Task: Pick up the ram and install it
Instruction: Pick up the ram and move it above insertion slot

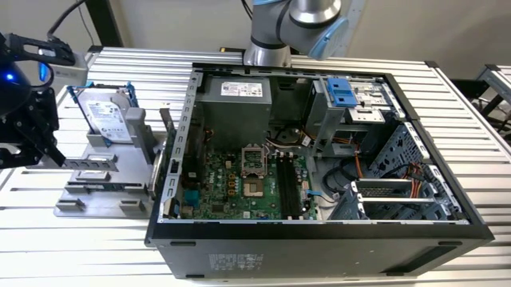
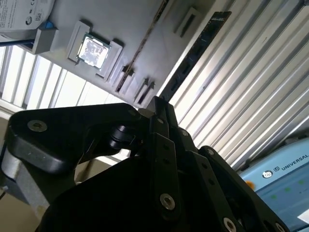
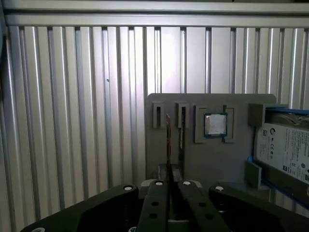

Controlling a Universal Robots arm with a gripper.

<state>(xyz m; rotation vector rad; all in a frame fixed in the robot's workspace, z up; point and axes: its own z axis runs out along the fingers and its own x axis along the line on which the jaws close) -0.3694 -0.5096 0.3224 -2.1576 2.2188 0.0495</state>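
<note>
The ram [image 2: 193,58], a long thin dark stick, rests on edge in the grey holder plate [image 2: 159,29] in the second wrist view. My gripper [image 2: 157,104] hangs above the plate with its fingertips drawn together and another ram stick between them. In the first wrist view the gripper [image 3: 172,186] sits over the near end of the plate [image 3: 212,159], in line with its narrow slots. The exterior view shows the gripper [image 1: 54,156] at that view's left, beside the plate [image 1: 96,203]. The black memory slots [image 1: 291,185] lie on the green motherboard inside the open computer case [image 1: 319,230].
A silver hard drive in a blue frame [image 1: 108,119] stands at the back of the plate. A small square processor chip [image 3: 215,124] sits in a pocket beside the slots. The case wall [image 1: 172,167] rises right next to the plate. Ribbed aluminium table [image 1: 48,251] surrounds everything.
</note>
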